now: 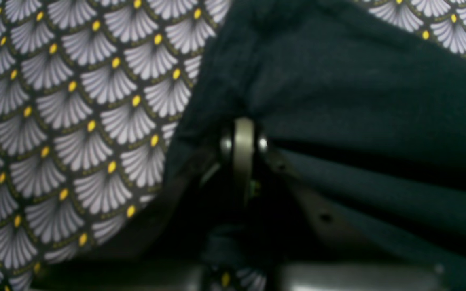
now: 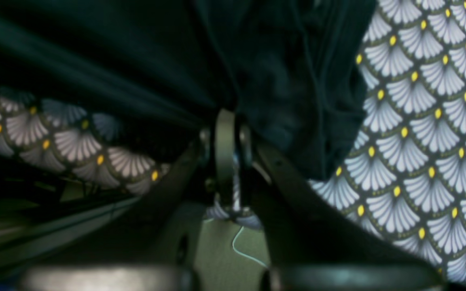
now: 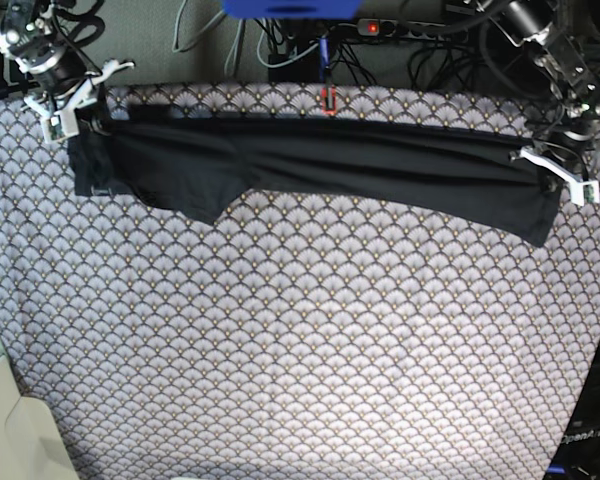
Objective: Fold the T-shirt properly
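Scallop-patterned grey cloth with small yellow dots covers the whole table point(image 3: 300, 350), and a tangle of cables point(image 3: 280, 40) and a power strip point(image 3: 410, 28) sit behind its far edge.

Across the far part of the table the black T-shirt point(image 3: 380, 165) is stretched into a long, narrow band between the two arms. Its upper edge runs nearly straight from one tool to the other, while the lower edge sags in uneven folds, hanging lowest just beside each tool.

In the base view the right tool point(image 3: 80, 108) is at the left end of the band, near the far left corner of the table. Its wrist camera shows the jaws closed tight on a gathered bunch of the dark fabric point(image 2: 281, 81), with folds fanning away from the pinch at the right tool point(image 2: 227, 121). A sliver of patterned cloth shows between the fingers lower down; whether it is also pinched I cannot tell.

The left tool point(image 3: 552, 165) holds the opposite end, close to the right edge of the table. From its wrist camera the left tool point(image 1: 243, 139) is likewise clamped shut on the T-shirt point(image 1: 358, 101), which spreads up and to the right of the jaws, with the patterned table point(image 1: 75, 121) showing to their left.
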`<state>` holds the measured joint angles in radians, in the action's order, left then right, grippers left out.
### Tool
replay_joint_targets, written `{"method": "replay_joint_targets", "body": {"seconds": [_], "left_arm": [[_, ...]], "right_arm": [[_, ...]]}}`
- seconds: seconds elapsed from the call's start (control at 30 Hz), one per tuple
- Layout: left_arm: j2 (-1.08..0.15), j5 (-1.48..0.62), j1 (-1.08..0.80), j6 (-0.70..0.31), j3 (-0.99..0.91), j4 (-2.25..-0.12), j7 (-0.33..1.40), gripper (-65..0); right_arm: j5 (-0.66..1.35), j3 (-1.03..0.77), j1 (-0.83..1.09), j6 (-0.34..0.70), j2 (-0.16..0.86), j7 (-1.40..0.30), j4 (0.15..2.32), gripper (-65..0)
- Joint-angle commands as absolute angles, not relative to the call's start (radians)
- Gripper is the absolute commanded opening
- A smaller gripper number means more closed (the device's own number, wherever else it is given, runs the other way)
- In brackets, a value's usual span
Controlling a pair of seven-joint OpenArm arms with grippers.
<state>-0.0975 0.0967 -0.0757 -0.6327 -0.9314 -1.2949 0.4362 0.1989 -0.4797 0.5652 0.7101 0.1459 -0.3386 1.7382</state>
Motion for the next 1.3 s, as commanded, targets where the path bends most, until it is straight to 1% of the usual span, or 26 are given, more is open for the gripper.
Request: {"method": "replay_joint_targets", "body": {"seconds": [0.0, 0.17, 0.5, 0.73, 0.9, 1.03, 1.13, 1.27], "left_arm": [[-0.111, 0.151, -0.088, -0.604, -0.937, -1.296, 0.489, -65.0], [-0.111, 0.151, -0.088, -0.604, -0.937, -1.296, 0.489, -65.0], [-0.111, 0.151, -0.088, -0.604, -0.937, -1.296, 0.489, -65.0], [-0.111, 0.151, -0.088, -0.605, -0.937, -1.297, 0.489, -65.0], [-0.111, 0.151, -0.088, -0.610, -0.937, -1.297, 0.489, -65.0], [-0.111, 0.151, -0.090, -0.610, -0.937, -1.297, 0.489, -65.0], [-0.110, 0.151, -0.102, -0.610, -0.937, -1.299, 0.489, -65.0], [-0.107, 0.151, -0.104, -0.610, -0.937, -1.299, 0.489, -65.0]], "right_arm": [[0.205, -0.493, 0.570, 0.698, 0.156, -0.320, 1.748, -64.7], [0.205, -0.496, 0.570, 0.698, 0.145, -0.320, 1.748, -64.8], [0.254, -0.607, 0.570, 0.698, 0.130, -0.323, 1.748, -64.7], [0.254, -0.599, 0.570, 0.698, 0.130, -0.325, 1.765, -64.6], [0.254, -0.558, 0.570, 0.698, 0.131, -0.326, 1.857, -64.6], [0.251, -0.492, 0.538, 0.698, 0.134, -0.430, 1.954, -64.6], [0.251, -0.443, 0.469, 0.698, 0.147, -0.529, 1.952, -64.6], [0.252, -0.395, 0.420, 0.698, 0.150, -0.599, 1.952, -64.6]]}}
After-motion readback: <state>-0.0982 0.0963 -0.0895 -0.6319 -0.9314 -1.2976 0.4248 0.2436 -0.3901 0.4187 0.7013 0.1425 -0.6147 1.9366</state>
